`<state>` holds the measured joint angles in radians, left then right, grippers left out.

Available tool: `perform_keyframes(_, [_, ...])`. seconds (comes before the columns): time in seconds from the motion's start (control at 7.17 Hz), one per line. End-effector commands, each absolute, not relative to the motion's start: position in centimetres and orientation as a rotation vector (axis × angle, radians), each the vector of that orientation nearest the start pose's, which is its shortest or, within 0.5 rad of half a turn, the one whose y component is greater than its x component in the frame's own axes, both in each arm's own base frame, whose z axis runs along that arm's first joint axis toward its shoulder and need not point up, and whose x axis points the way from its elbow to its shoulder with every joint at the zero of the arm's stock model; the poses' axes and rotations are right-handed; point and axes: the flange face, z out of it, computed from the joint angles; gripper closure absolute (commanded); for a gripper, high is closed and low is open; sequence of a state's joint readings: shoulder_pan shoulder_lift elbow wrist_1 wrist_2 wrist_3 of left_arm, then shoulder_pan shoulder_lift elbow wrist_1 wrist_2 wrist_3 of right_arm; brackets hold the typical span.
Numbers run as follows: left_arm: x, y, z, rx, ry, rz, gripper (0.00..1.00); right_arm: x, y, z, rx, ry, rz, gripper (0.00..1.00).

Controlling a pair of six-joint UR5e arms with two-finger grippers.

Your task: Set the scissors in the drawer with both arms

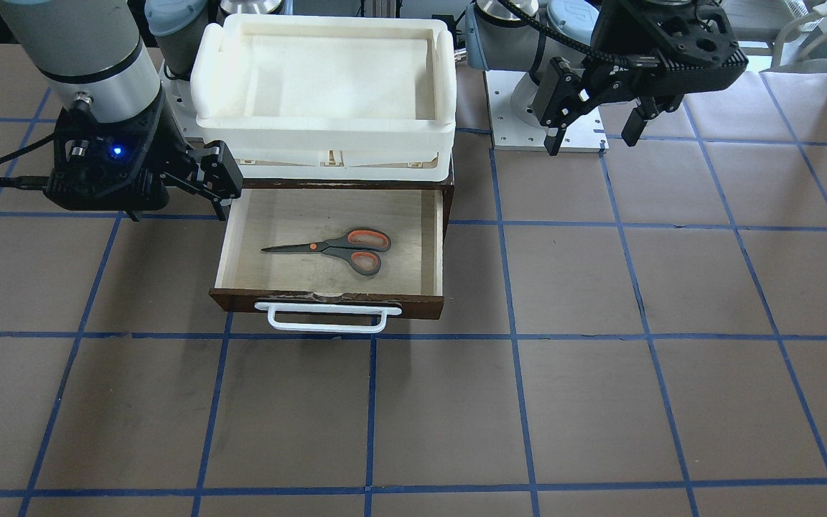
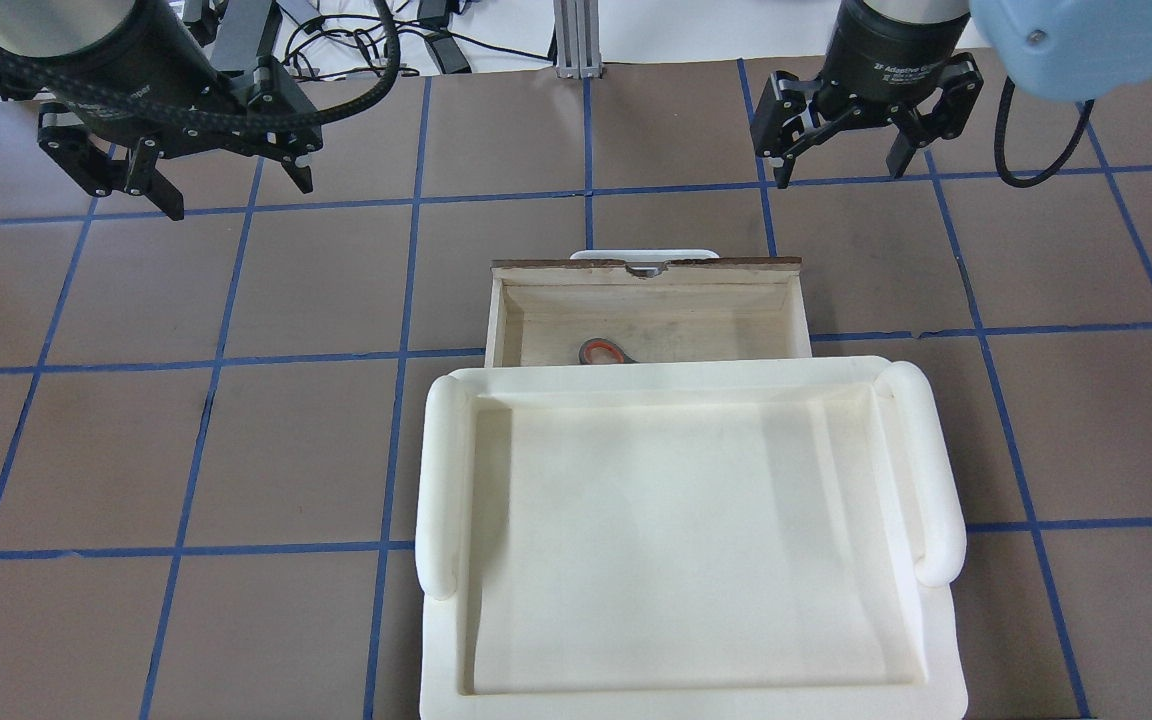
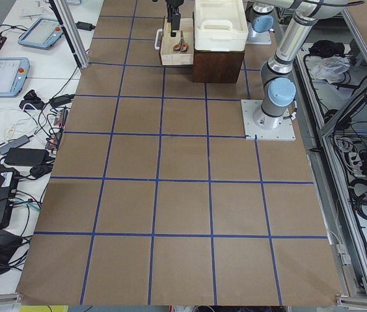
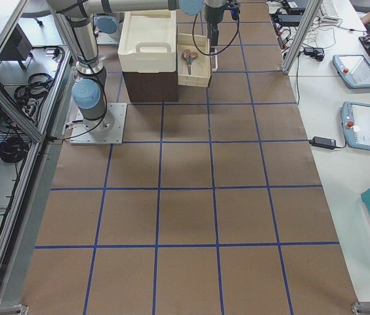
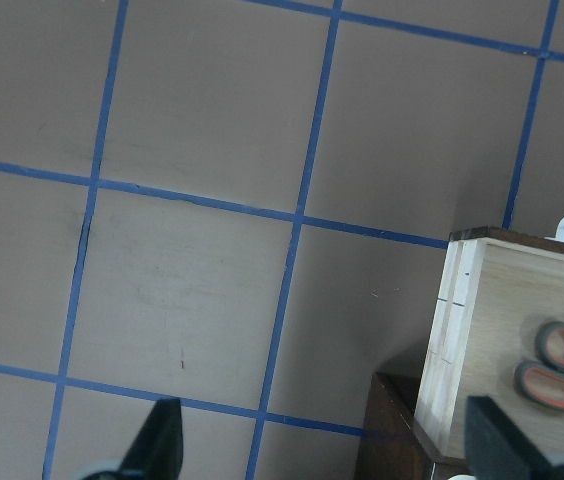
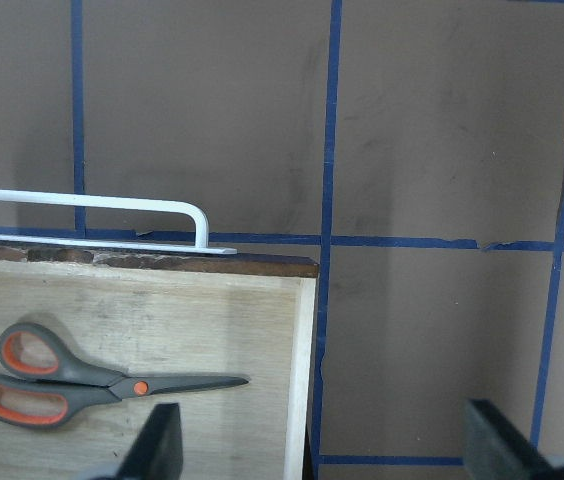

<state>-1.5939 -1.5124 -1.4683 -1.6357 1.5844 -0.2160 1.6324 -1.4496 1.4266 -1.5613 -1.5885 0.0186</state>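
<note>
The scissors (image 1: 334, 250) lie flat inside the open drawer (image 1: 234, 237), blades toward my right gripper's side. They also show in the right wrist view (image 6: 82, 380) and the left wrist view (image 5: 557, 365); the overhead view shows only one orange-lined handle (image 2: 604, 352). The drawer's dark front with its white bar handle (image 1: 327, 317) is pulled out from under the tray. My right gripper (image 1: 221, 188) is open and empty beside the drawer's side wall. My left gripper (image 1: 593, 133) is open and empty, raised and well away from the drawer's other side.
A cream-white plastic tray (image 1: 324, 133) sits on top of the dark cabinet (image 3: 217, 65) that houses the drawer, and hides the drawer's rear in the overhead view (image 2: 686, 530). Brown table with a blue tape grid (image 1: 600, 402) lies in front of the drawer. The arm bases stand behind the cabinet.
</note>
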Motion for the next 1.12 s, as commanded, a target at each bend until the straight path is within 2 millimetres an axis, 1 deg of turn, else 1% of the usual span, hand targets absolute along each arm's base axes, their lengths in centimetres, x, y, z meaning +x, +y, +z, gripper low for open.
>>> perform_keyframes(0.0, [-14.18, -45.63, 55.82, -0.287, 3.121, -0.127, 0.00, 16.46, -53.55, 49.52, -0.068, 3.159, -0.023, 0.00])
perform_keyframes(0.42, [-14.28, -45.57, 55.64, -0.232, 3.127, -0.126, 0.00, 16.45, -53.56, 49.54, -0.070, 3.160, -0.025, 0.00])
perform_keyframes(0.98, [-14.07, -45.76, 55.51, -0.231, 3.127, -0.124, 0.00, 16.46, -53.56, 49.48, -0.075, 3.158, -0.025, 0.00])
